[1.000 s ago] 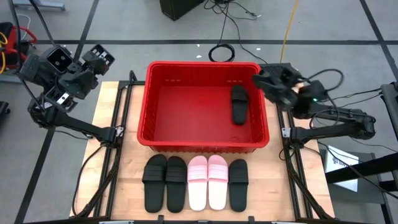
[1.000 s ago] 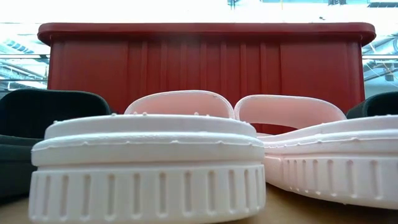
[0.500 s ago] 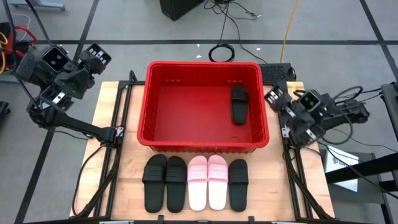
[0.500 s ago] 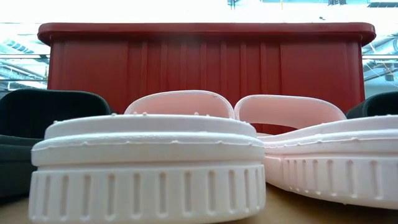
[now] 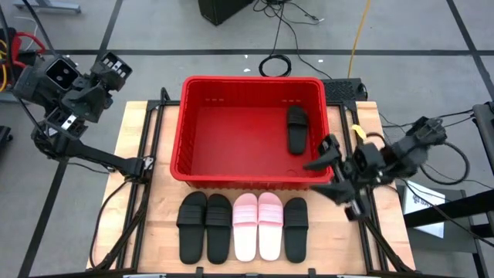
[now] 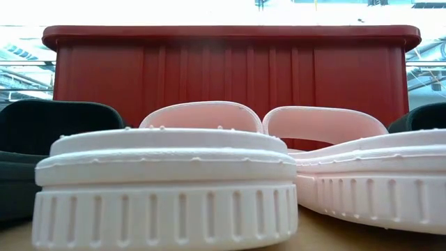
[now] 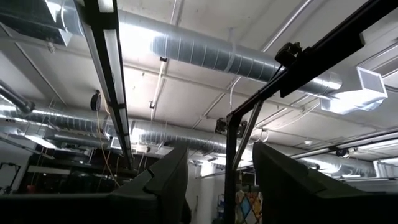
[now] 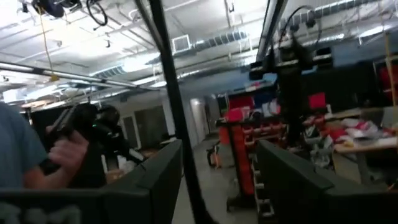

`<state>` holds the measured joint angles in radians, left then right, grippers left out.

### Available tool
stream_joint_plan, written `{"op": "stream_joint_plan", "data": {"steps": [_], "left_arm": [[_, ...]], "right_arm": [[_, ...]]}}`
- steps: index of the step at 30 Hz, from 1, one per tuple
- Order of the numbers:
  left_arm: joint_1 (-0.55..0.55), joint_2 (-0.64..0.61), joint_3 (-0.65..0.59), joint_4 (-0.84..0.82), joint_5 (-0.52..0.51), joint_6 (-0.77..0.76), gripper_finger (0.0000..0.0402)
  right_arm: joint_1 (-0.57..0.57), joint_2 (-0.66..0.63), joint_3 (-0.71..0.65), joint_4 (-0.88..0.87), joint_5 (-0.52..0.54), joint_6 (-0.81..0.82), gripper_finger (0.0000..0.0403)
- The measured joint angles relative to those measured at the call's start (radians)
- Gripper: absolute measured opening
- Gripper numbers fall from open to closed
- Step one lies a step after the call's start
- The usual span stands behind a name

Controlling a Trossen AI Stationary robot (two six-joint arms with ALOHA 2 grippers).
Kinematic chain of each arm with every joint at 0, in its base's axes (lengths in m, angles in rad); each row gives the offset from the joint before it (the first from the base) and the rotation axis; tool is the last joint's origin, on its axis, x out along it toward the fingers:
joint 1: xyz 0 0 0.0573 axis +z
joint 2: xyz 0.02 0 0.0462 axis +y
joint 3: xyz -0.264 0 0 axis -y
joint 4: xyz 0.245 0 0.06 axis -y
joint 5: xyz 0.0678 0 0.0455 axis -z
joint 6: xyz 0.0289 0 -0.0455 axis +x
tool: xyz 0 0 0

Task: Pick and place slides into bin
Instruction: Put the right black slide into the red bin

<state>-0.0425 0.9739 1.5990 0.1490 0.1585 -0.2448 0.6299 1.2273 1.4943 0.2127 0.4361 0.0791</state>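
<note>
The red bin point(image 5: 197, 131) stands at the table's middle and fills the back of the low view point(image 6: 230, 66). One black slide point(image 5: 297, 129) lies flat on the bin's floor at its right side. Five slides lie soles down in a row at the near edge: two black point(image 5: 205, 226), two pale pink point(image 5: 258, 225) and one black point(image 5: 296, 228). The pink pair fills the low view point(image 6: 167, 181). My right gripper point(image 5: 324, 168) is open and empty by the bin's near right corner. My left gripper point(image 5: 112, 71) is open and empty, raised off the table's far left.
Dark rails run along the table's left point(image 5: 150, 162) and right point(image 5: 359, 193) sides. Bare wood point(image 5: 139, 131) shows left of the bin. Cables point(image 5: 274, 66) lie on the floor beyond it. A person's hand point(image 8: 65, 149) shows in the room in the right wrist view.
My right gripper has swung from above the bin's far right corner toward the near edge, along the bin's right wall, to its near right corner, turning as it went. The slides and the bin have stayed still.
</note>
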Motion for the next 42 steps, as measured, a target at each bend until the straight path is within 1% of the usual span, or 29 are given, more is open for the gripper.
{"op": "stream_joint_plan", "data": {"steps": [3,7,9,11,13,14,17,20,23,26,30,32,39,42], "left_arm": [[0.0,-0.014,0.0,-0.04,0.0,-0.001,0.0186],[0.0,-0.035,0.0,-0.075,0.0,-0.001,0.0186],[0.0,-0.042,0.0,-0.086,0.0,-0.001,0.0186],[0.0,-0.05,0.0,-0.088,0.0,-0.001,0.0186],[0.0,-0.055,0.0,-0.095,-0.001,-0.001,0.0186],[0.0,-0.057,0.0,-0.095,-0.001,-0.002,0.0186],[0.0,-0.061,0.0,-0.102,-0.001,-0.002,0.0186],[0.0,-0.065,0.0,-0.122,-0.002,0.001,0.0186],[0.0,-0.067,0.0,-0.165,-0.002,0.013,0.0186],[0.0,-0.066,0.0,-0.192,-0.002,0.015,0.0186],[0.0,-0.066,0.0,-0.193,-0.002,0.01,0.0186],[0.0,-0.066,0.0,-0.193,-0.002,0.002,0.0186],[0.0,-0.066,0.0,-0.216,-0.002,0.004,0.0186],[0.0,-0.066,0.0,-0.215,-0.002,0.003,0.0186]], "right_arm": [[0.067,0.03,0.036,-0.083,0.099,0.024,0.0196],[0.147,0.062,0.041,-0.253,0.303,0.146,0.0196],[0.173,0.081,0.041,-0.335,0.354,0.236,0.0196],[0.189,0.1,0.041,-0.424,0.375,0.341,0.0196],[0.199,0.123,0.041,-0.523,0.369,0.467,0.0196],[0.201,0.137,0.041,-0.573,0.35,0.531,0.0196],[0.196,0.189,0.041,-0.713,0.243,0.71,0.0196],[0.183,0.246,0.041,-0.805,0.135,0.824,0.0196],[0.18,0.297,0.041,-0.892,0.084,0.91,0.0196],[0.181,0.342,0.041,-0.965,0.054,0.971,0.0196],[0.181,0.404,0.041,-1.095,-0.018,1.057,0.0196],[0.181,0.437,0.041,-1.143,-0.035,1.063,0.0196],[0.176,0.544,0.041,-1.302,-0.038,1.063,0.0196],[0.176,0.587,0.041,-1.329,-0.014,1.062,0.0196]]}}
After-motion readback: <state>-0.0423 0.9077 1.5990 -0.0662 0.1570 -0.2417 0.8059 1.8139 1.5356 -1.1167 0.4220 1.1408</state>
